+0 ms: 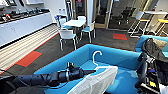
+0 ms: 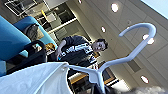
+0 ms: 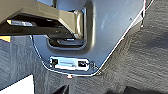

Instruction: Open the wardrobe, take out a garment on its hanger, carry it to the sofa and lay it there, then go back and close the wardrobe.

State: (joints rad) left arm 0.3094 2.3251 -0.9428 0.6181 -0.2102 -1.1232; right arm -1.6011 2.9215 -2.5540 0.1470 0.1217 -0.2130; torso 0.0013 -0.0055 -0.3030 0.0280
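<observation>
**Blue sofa ahead, shirt on its hanger held over the seat**

Dark carpet with red patches runs out to a white table point(image 1: 74, 23) and small white chairs point(image 1: 67, 35), well beyond your left pincer point(image 1: 91, 72). Directly past and below the pincer sits the sofa point(image 1: 75, 58); its rounded back edge lies beyond the seat, so judge that the shirt must stay short of that rim. Room over the cushion looks open, though a dark bag point(image 1: 154, 51) crowds the sofa's far end, off to the pincer's right. A person point(image 2: 78, 51) stands off to the right.

Your left pincer appears to grip the hanger point(image 1: 98, 63) near its neck; the fingers themselves are not clearly seen. From it the garment point(image 1: 96, 82) drapes just beyond and below. Expect thin, limp, light cloth that swings and slides; the stiff hanger is your only sound hold. The right pincer is open and empty.
</observation>
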